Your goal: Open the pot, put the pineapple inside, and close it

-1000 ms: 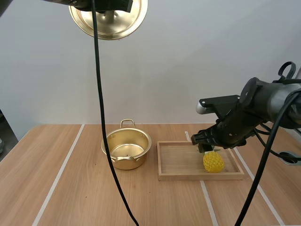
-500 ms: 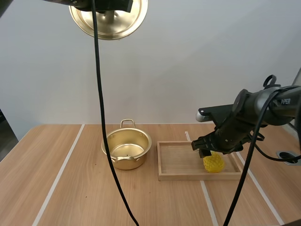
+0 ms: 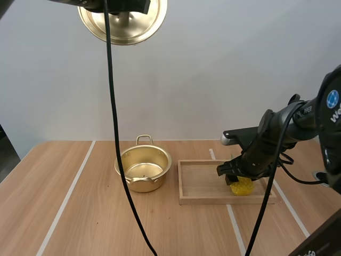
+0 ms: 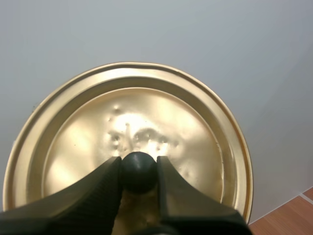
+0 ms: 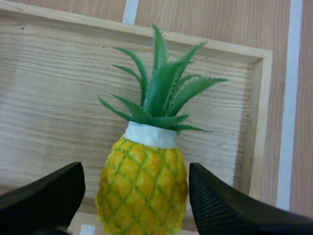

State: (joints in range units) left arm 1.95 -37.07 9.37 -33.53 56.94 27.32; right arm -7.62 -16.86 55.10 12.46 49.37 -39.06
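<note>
Gold-coloured metal marks two of the task's things. The pot (image 3: 143, 169) stands open on the wooden desk (image 3: 80, 213), just beside the left end of a wooden tray (image 3: 202, 200). One loop handle points to the back wall and the other to the front. Nothing lies inside the pot.

Its lid (image 4: 190, 147) is held high in the air, well above the desk and well apart from the pot. It is tilted so that its shiny top faces the wrist camera. The left end effector (image 4: 139, 172) pinches the lid's black knob (image 4: 139, 165) between its two ribbed fingers, one pressed to each side of the knob.

The pineapple (image 5: 144, 181) is in the tray, in its right part near the front rim. It has a yellow criss-crossed body, a white collar and green spiky leaves. In the right wrist view the leaves point towards the tray's far rim. Whether the fruit stands or lies on the tray floor I cannot tell.

The right end effector (image 3: 234, 175) is down at the pineapple with its fingers spread wide. One black finger (image 5: 46, 198) sits on each side of the yellow body, with a gap showing on the left side and only a thin one on the right. The fruit is between the fingers and not yet squeezed.
</note>
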